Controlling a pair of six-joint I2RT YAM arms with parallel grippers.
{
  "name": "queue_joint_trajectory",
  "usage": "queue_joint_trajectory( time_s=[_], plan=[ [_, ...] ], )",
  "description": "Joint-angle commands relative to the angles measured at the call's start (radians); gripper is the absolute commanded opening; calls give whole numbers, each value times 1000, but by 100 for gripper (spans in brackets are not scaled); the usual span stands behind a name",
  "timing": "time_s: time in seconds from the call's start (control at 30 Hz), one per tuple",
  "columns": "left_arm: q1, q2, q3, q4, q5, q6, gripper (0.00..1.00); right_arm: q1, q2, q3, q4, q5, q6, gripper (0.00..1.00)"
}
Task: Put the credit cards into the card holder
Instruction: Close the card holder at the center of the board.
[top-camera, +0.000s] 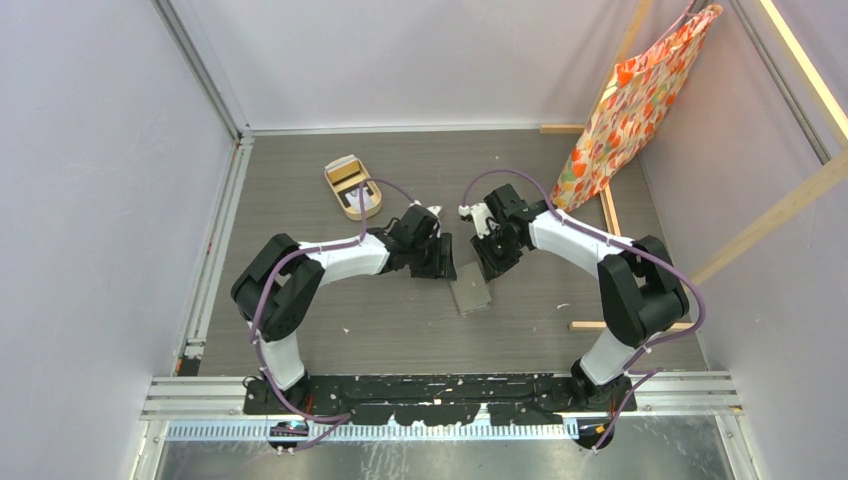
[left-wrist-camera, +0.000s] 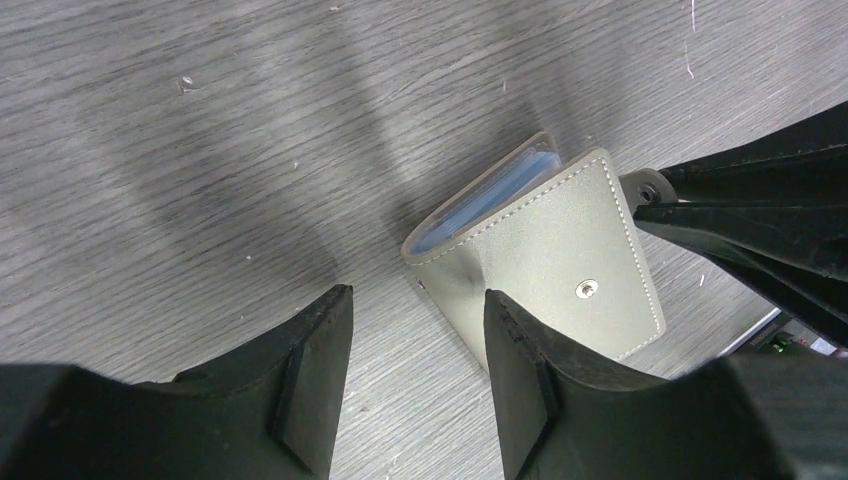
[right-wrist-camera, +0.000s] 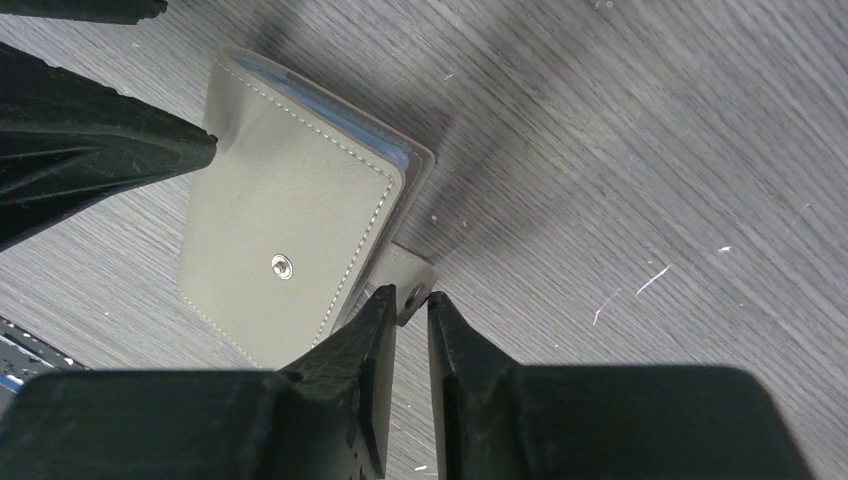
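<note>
The card holder (top-camera: 470, 295) lies folded shut on the grey table, grey-brown with a metal snap stud (right-wrist-camera: 283, 266) and pale blue sleeves (left-wrist-camera: 490, 200) showing at its edge. My right gripper (right-wrist-camera: 410, 297) is closing its narrow jaws around the small snap tab (right-wrist-camera: 412, 272). My left gripper (left-wrist-camera: 418, 300) stands open at the opposite corner, its right finger (left-wrist-camera: 520, 350) over the holder's edge and bare table between the fingers. No credit cards show clearly; a dark flat piece (top-camera: 347, 175) lies in the tan tray, too small to tell.
A tan oval tray (top-camera: 371, 208) sits at the back left of the table. An orange patterned bag (top-camera: 630, 100) hangs at the back right on a wooden frame (top-camera: 610, 215). A wooden strip (top-camera: 590, 325) lies by the right arm.
</note>
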Motion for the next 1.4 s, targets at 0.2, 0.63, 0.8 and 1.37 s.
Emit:
queue_joint_trajectory(
  time_s=[0.2, 0.63, 0.8, 1.37],
  plan=[
    [-3, 1, 29, 3, 25, 21, 55, 4, -6, 40, 10, 6, -3, 8],
    [-3, 4, 31, 49, 98, 41, 62, -38, -93, 29, 22, -65, -34, 1],
    [2, 20, 49, 60, 135, 57, 66, -63, -106, 27, 17, -132, -46, 2],
    [20, 150, 196, -122, 164, 44, 58, -73, -65, 36, 18, -191, -35, 2]
  ],
)
